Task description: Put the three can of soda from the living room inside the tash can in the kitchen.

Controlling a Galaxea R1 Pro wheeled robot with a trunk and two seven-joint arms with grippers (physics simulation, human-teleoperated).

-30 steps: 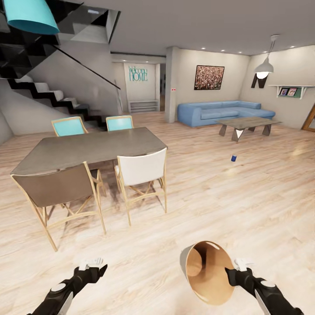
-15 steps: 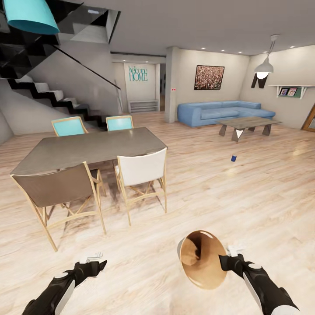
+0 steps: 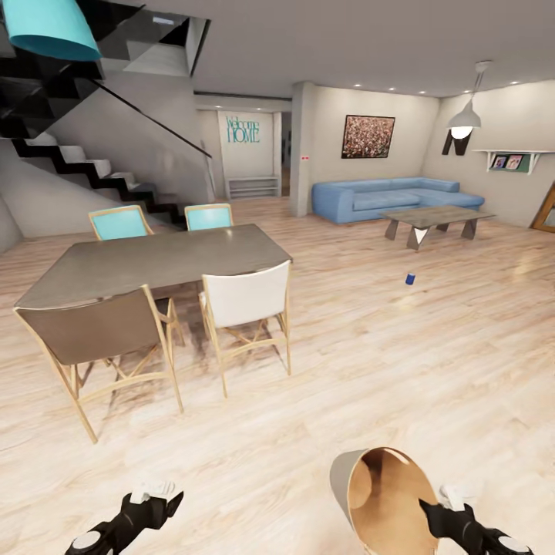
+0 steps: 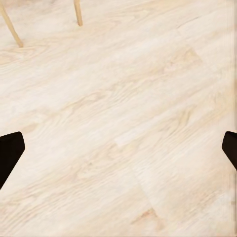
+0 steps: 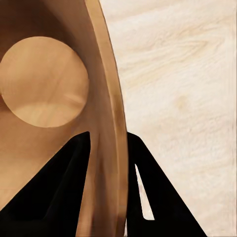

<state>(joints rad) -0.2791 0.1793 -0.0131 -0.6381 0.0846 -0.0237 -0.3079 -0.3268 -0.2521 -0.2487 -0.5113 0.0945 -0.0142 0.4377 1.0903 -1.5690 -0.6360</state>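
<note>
the right gripper [image 3: 432, 510] sits low at the right of the head view, clamped on the rim of the trash can [image 3: 385, 501]. the bin is tipped over on its side in the air, its copper-brown mouth facing the camera and its grey outer wall showing along the left edge. in the right wrist view the two dark fingers [image 5: 69, 187] straddle the bin's wall [image 5: 106, 148], one inside and one outside, with the round copper bottom [image 5: 44, 81] visible deep within.

the left gripper [image 3: 158, 501] hangs low at the left of the head view, holding nothing. in the left wrist view its fingertips [image 4: 10, 153] sit at opposite edges, spread wide apart over bare pale wood floor [image 4: 123, 123].

a blue soda can [image 3: 412, 278] stands upright on the floor, well ahead of the robot and to the right, nearer than the low coffee table [image 3: 435, 220]. behind that table a blue corner sofa [image 3: 393, 196] runs along the far wall.

to the left stands a grey dining table [image 3: 162, 262] with a white chair [image 3: 250, 312] and a brown chair [image 3: 96, 343] on the near side and two turquoise chairs [image 3: 119, 223] on the far side. a dark staircase [image 3: 69, 162] climbs behind them.
</note>
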